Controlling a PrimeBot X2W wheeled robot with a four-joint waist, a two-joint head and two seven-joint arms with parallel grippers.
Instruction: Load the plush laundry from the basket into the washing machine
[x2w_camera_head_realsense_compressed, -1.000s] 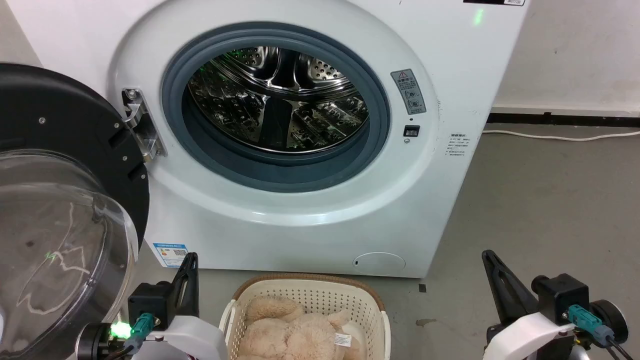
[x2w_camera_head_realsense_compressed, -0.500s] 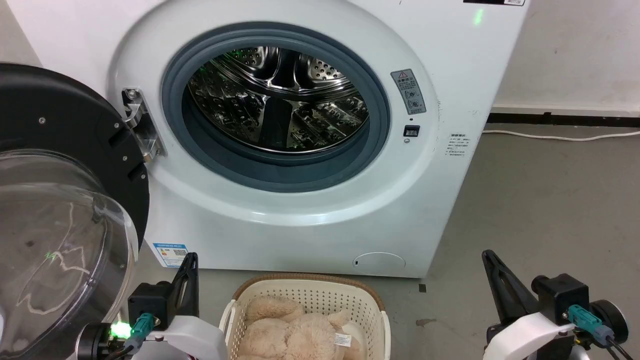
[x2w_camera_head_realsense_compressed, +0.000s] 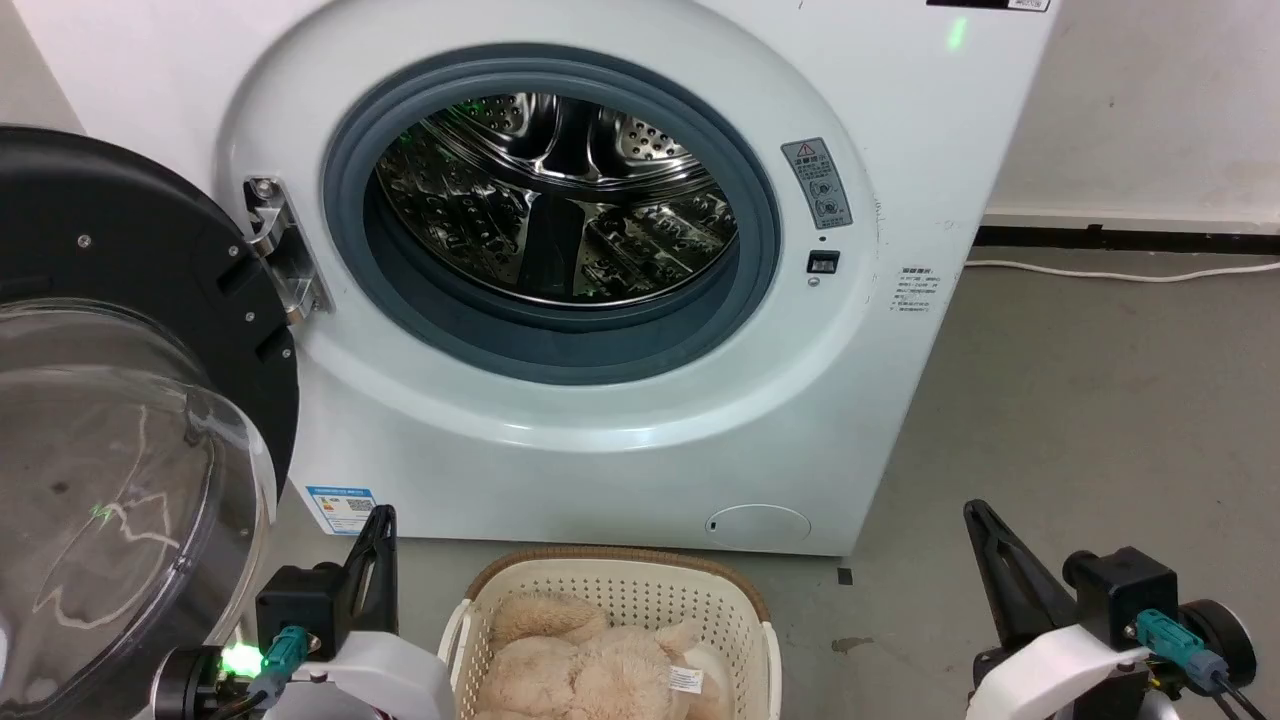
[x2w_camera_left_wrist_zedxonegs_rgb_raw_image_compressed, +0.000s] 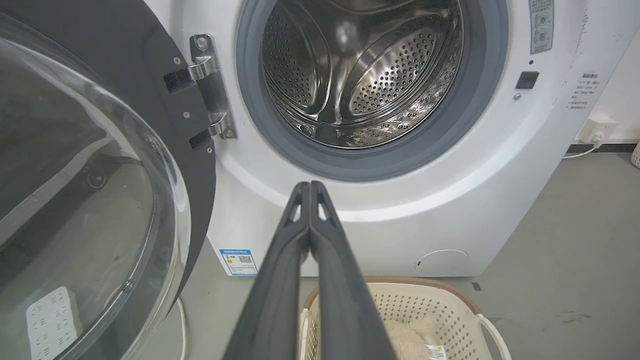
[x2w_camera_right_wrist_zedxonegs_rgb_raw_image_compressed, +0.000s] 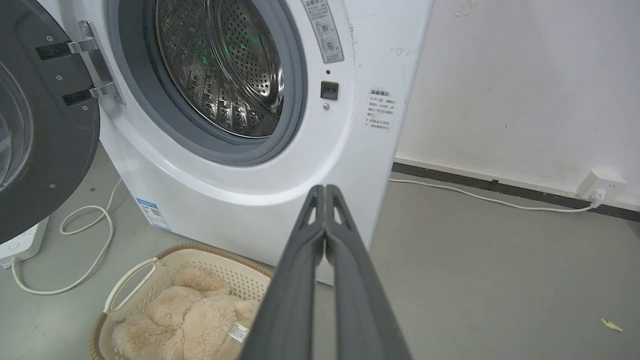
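place: laundry corner | cues: washing machine (x2w_camera_head_realsense_compressed: 600, 470), grey floor (x2w_camera_head_realsense_compressed: 1100, 400), white wall (x2w_camera_head_realsense_compressed: 1150, 100) (cable (x2w_camera_head_realsense_compressed: 1100, 272) along skirting (x2w_camera_head_realsense_compressed: 1130, 240))

We are holding our left gripper (x2w_camera_left_wrist_zedxonegs_rgb_raw_image_compressed: 310, 187) tips-together at the frame's bottom centre, pointing up at the washing machine (x2w_camera_left_wrist_zedxonegs_rgb_raw_image_compressed: 400, 210), its drum (x2w_camera_left_wrist_zedxonegs_rgb_raw_image_compressed: 360, 75) gaping at upper centre, its door (x2w_camera_left_wrist_zedxonegs_rgb_raw_image_compressed: 100, 165) swinging open at left, the basket (x2w_camera_left_wrist_zedxonegs_rgb_raw_image_compressed: 450, 307) cradling the plush laundry (x2w_camera_left_wrist_zedxonegs_rgb_raw_image_compressed: 406, 334) at lower right.

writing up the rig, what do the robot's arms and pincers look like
The left pincer and right pincer each have two long, tapered dark grey fingers with slotted cut-outs near the tips. Behind each sits a black block with a teal cable plug, on a white forearm shell. A green light glows at the left wrist.
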